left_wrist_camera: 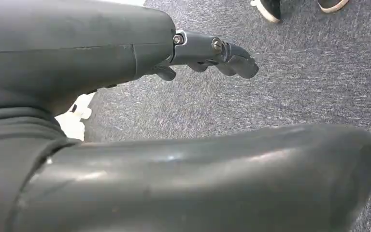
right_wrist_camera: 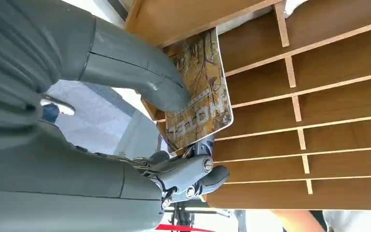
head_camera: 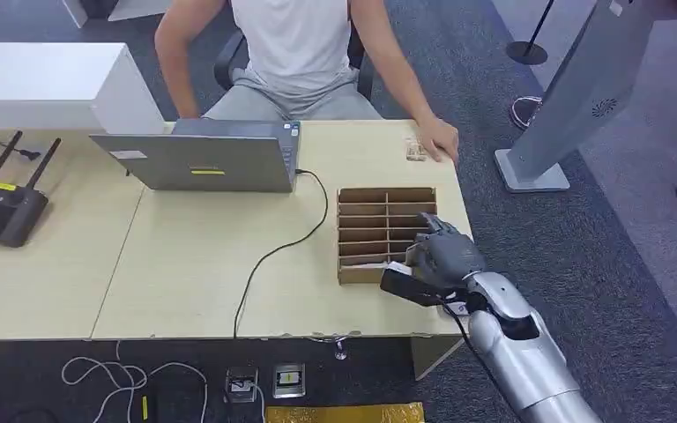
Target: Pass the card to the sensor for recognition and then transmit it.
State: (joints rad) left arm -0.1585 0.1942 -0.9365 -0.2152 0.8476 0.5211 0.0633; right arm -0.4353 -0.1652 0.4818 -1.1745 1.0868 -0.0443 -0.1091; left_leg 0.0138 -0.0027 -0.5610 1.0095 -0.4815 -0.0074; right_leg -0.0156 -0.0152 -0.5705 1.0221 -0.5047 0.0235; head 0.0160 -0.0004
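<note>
Light wood table (head_camera: pixel 185 264) on dark grey carpet (head_camera: pixel 617 264); white cabinet (head_camera: pixel 44 84) beside.

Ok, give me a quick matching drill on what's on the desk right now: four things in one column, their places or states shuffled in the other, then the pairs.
1. card
2. laptop
3. router
4. person's hand

A. far left of the desk
B. resting on the desk's far edge
C. pinched in the right hand at the wooden rack
D. open, cable trailing off the front

Pairs: 1-C, 2-D, 3-A, 4-B
</note>
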